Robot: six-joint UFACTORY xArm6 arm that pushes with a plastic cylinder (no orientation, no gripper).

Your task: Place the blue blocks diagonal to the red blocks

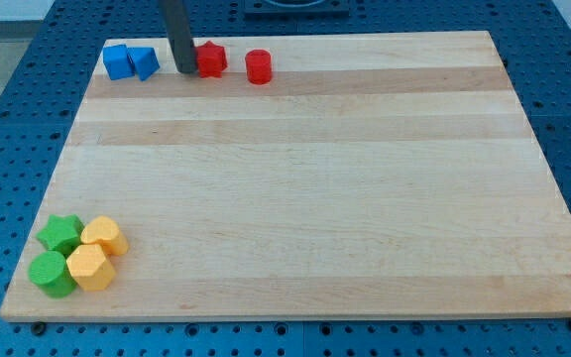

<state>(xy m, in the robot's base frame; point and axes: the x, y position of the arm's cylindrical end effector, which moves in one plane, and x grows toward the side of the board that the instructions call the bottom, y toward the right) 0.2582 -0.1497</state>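
Observation:
Two blue blocks sit side by side at the view's top left: a blue cube (pixel 117 61) and a blue wedge-like block (pixel 145 62) touching it on its right. A red star-shaped block (pixel 211 59) and a red cylinder (pixel 258 66) lie to their right, apart from each other. My tip (pixel 184 71) stands on the board between the blue wedge-like block and the red star, right against the star's left side.
The wooden board (pixel 305 178) lies on a blue perforated table. At the view's bottom left, a green star (pixel 60 234), a green cylinder (pixel 52 274), a yellow heart-shaped block and a yellow hexagonal block (pixel 91 267) cluster together.

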